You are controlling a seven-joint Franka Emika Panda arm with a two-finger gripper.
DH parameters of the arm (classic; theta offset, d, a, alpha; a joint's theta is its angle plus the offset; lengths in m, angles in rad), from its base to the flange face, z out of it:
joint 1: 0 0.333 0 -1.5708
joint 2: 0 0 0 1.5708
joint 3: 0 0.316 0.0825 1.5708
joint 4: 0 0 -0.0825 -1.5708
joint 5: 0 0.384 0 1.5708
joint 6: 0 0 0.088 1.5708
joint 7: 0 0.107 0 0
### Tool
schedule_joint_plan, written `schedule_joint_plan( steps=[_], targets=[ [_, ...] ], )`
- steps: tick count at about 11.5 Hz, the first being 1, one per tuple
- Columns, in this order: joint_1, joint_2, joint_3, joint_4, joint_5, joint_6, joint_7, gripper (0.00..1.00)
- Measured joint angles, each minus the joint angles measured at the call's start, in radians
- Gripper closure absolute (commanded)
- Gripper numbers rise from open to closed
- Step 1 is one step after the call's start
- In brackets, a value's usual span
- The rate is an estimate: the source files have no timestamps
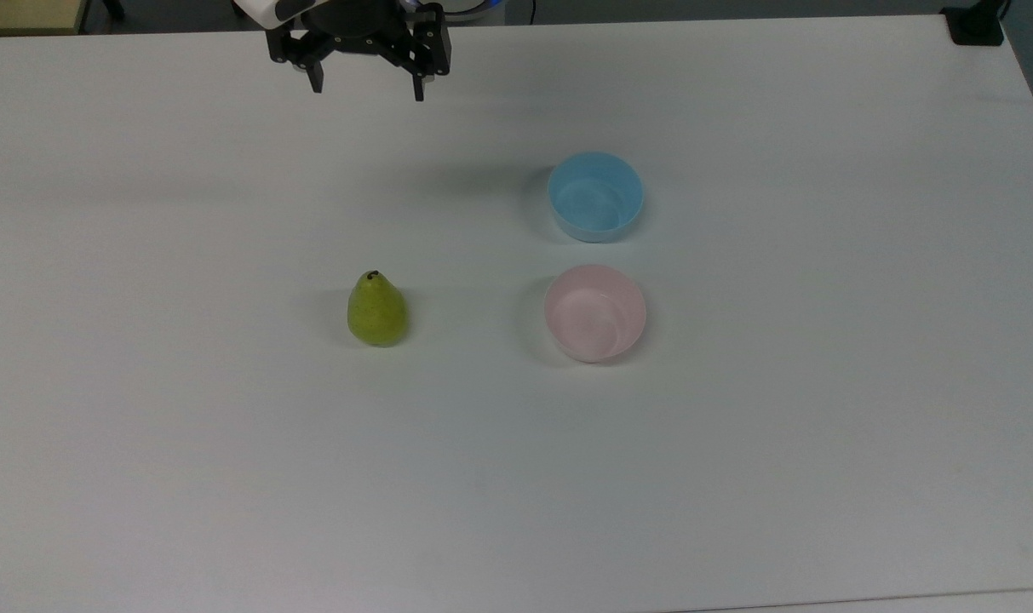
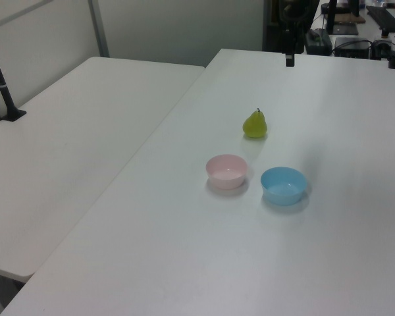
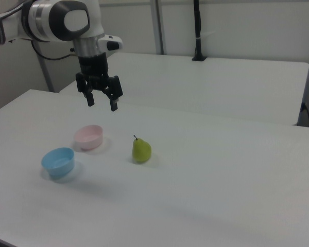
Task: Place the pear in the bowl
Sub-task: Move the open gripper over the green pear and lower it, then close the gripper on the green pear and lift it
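The yellow-green pear stands upright on the white table, stem up. The pale pink bowl sits to the pear's right in the top view, with nothing in it. My black gripper hangs high over the table's far edge, open, nothing between its fingers. In the top view it is well above and slightly left of the pear, far from both. In the left view the gripper shows as a dark tip at the table's far end.
A light blue bowl sits just beyond the pink one in the top view. A second white table stands alongside, with a black post on it. A black clamp sits at the table's far right corner.
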Motion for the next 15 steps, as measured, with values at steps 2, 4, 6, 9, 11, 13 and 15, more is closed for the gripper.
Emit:
schedule_joint_plan(
  steps=[2,4,6,9,11,13,15],
  targets=[
    [0.001,0.014,0.000,0.000,0.015,0.048,0.000,0.00],
    [0.006,0.041,0.001,0.000,0.020,0.099,-0.001,0.00],
    [0.029,0.090,0.002,-0.002,0.020,0.181,-0.001,0.00],
    [0.037,0.204,0.002,-0.005,0.019,0.325,-0.008,0.00],
    [0.032,0.272,-0.004,-0.007,0.005,0.368,-0.041,0.00],
    [0.027,0.323,-0.020,-0.007,-0.015,0.394,-0.065,0.00],
    [0.020,0.367,-0.024,-0.008,-0.047,0.421,-0.071,0.00]
  ],
)
